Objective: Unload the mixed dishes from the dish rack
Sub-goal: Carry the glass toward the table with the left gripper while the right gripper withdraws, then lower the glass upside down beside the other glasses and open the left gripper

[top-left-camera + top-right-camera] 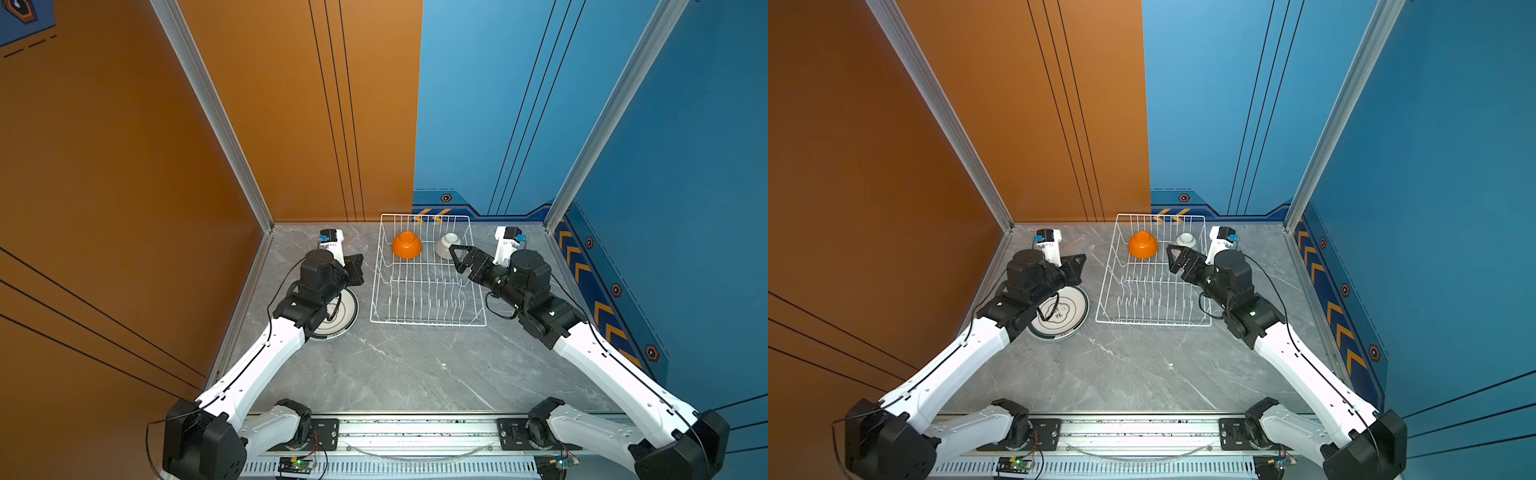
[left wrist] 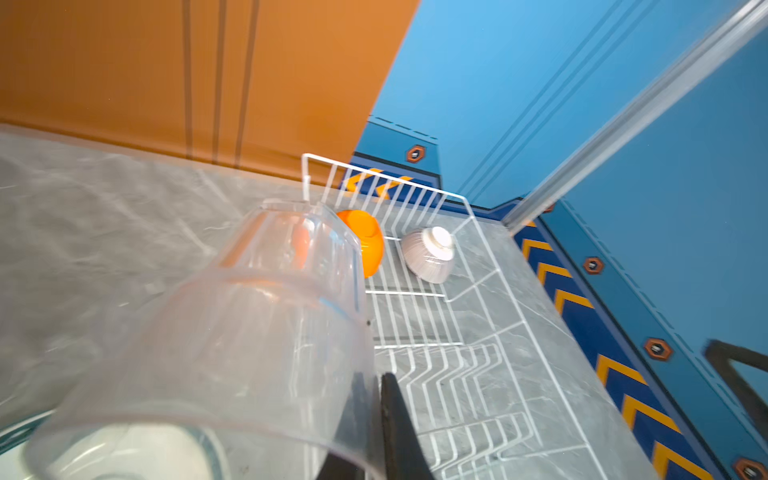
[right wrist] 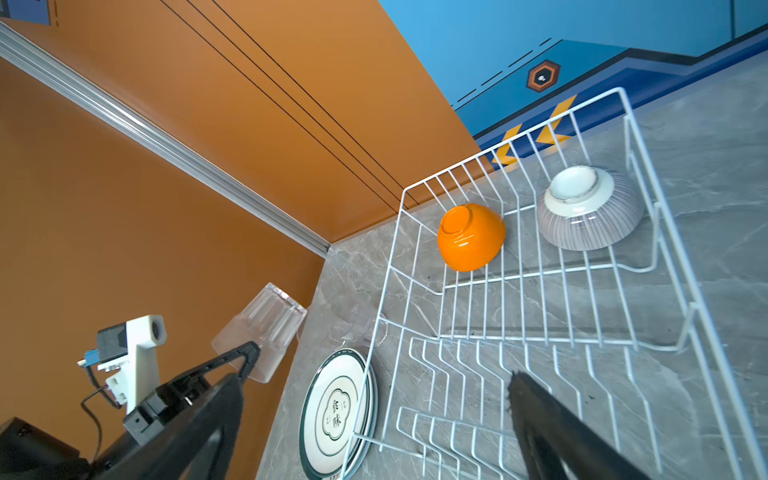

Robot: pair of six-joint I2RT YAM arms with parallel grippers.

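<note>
Quick look at where things stand. The dish rack (image 1: 428, 323) is nearly emptied. Only two bowls can be seen in it, both flipped upside down at the far end: the orange bowl (image 3: 471, 237) toward the left and the white ribbed bowl (image 3: 590, 208) toward the right corner. A stack of plates (image 1: 1065, 309) is parked on the table (image 1: 395, 374) just left of the rack.

The left gripper (image 3: 245, 359) is clamped on a clear glass (image 3: 262, 332). It looks to be pinched by its wall near the mouth, with the base pointed away from the fingers and the whole thing tilted. It's held in the air outside the rack, on the left side, past the plates. So that one is probably about to be set down, and it should be levelled first or a rolling glass can be expected.

The right gripper (image 1: 456, 259) is spread wide with nothing in it, and it's hung over the right side of the rack. The bit that matters is that the ribbed bowl is found just ahead of those fingers, toward the far wall, foot ring up. No long axis needs to be lined up on a round bowl, so it can likely be taken by the rim from any side. The right arm is clearly the nearer one, and the orange bowl is sat further across.
</note>
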